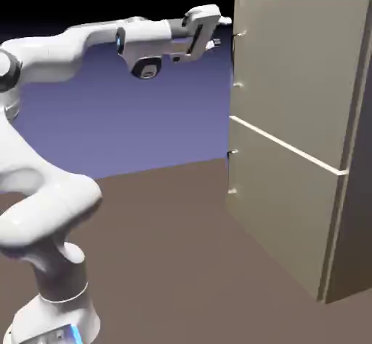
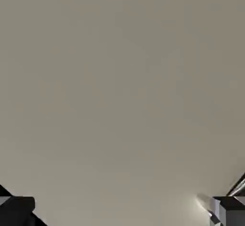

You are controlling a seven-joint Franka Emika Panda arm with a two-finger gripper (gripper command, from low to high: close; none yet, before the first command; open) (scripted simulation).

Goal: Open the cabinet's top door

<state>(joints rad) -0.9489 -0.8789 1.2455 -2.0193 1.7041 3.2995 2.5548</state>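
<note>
Cabinet's top door (image 1: 305, 73), the flat beige upper panel of the tall box-shaped cabinet (image 1: 290, 212), stands shut at the right. My gripper (image 1: 218, 33) hovers near its handle (image 1: 237, 59), fingers (image 2: 229, 213) spread wide. I may slide past that thin bar and close on nothing.

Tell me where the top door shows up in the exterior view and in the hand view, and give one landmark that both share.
Exterior view: the top door is the upper beige panel at upper right, above the pale seam.
Hand view: plain beige surface fills almost the whole picture, presumably this door; no seam shows.
Shared landmark: the open gripper, close before the door's upper left edge in the exterior view; its fingertips show in the hand view's bottom corners.
</note>
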